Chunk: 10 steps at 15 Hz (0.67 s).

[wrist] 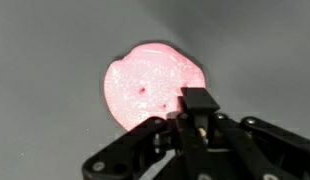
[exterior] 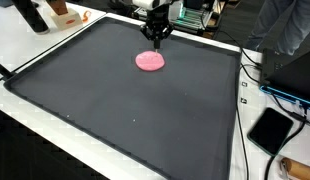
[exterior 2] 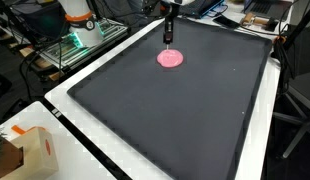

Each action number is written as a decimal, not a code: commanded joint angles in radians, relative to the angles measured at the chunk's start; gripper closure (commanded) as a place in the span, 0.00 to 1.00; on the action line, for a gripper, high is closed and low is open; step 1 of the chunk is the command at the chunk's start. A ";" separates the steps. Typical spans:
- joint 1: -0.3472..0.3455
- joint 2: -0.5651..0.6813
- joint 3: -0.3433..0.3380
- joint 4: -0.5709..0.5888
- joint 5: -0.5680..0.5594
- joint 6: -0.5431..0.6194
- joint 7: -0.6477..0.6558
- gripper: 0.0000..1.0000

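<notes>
Cardboard box (exterior 2: 30,150): far left in an exterior view, on the white table (exterior 2: 57,108), off the mat, well apart from the gripper.
Mat (exterior: 115,110): big black sheet w/ raised edge, covers most of the table in both exterior views; in the wrist view it is the plain grey ground.
Pink blob (exterior: 149,61): flat, roundish, glossy putty-like disc lying on the mat's far part, approx. mid-width. Wrist view shows two small dimples near its centre (wrist: 145,80). Nothing else beside it on the mat.
Gripper (exterior: 155,42): Robotiq, pointing straight down, directly over the blob's far edge. In an exterior view (exterior 2: 169,44) the tip sits just at the top rim of the blob (exterior 2: 171,58).
Jaws: nearly closed, a small gap left btw. the two fingers; in the wrist view (wrist: 200,98) they read as one dark block. A thin pale stick seen pinched; a pale spot lower down btw. the linkages is too blurred to id.
Contact: tip overlaps the blob's lower-right rim in the wrist view; touching vs. hovering just above, can't tell.
Dark flat device (exterior: 270,130): far right, on the table outside the mat, near cables, well apart from the blob.
</notes>
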<state>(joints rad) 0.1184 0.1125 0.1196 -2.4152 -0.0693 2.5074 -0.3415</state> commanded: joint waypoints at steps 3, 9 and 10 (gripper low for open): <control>-0.011 0.014 0.008 -0.008 0.013 0.014 -0.016 0.97; -0.017 -0.008 0.011 -0.004 0.048 -0.007 -0.039 0.97; -0.016 -0.014 0.012 -0.004 0.052 -0.013 -0.040 0.97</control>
<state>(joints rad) 0.1148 0.1130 0.1203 -2.4137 -0.0489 2.5075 -0.3511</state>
